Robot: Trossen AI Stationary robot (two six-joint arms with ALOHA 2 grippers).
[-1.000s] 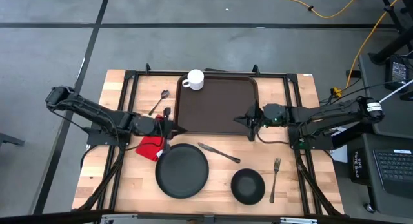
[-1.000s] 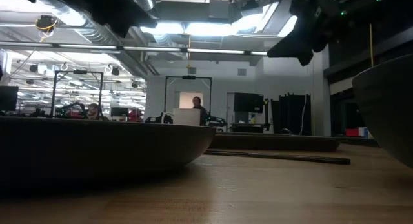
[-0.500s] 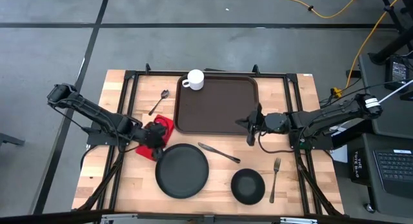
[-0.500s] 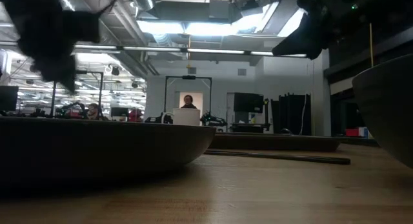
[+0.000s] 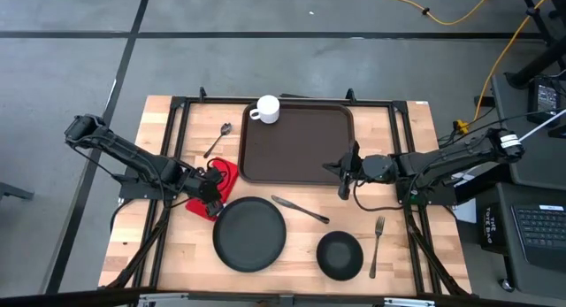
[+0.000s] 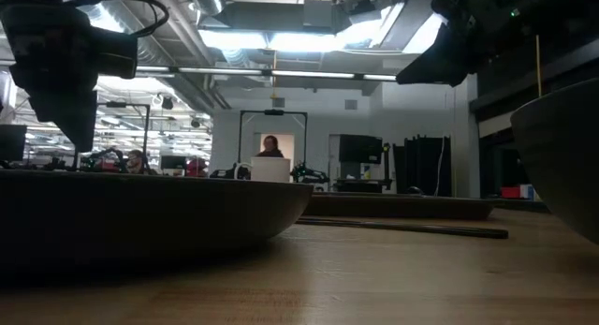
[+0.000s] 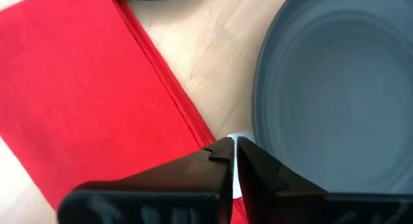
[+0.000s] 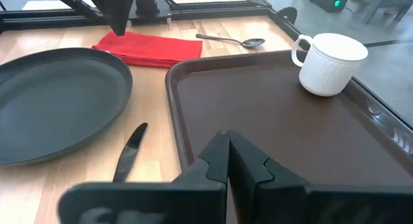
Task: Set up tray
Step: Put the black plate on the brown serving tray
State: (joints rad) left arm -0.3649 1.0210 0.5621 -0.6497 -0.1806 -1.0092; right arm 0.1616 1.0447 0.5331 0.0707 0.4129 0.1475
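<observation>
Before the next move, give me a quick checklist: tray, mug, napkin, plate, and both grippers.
1. Tray flat on the table, inner floor bare but for the mug: ok.
2. Mug upright at the tray's far left corner: ok; it stands inside the rim.
3. Napkin not on the tray, lying on the wood left of it, beside the plate: not ok.
4. Left gripper over the napkin's edge next to the plate, fingers nearly together, nothing between them: ok.
5. Right gripper shut and empty, above the tray's near right rim: ok.
6. Knife, fork, spoon and bowl off the tray: not ok.
</observation>
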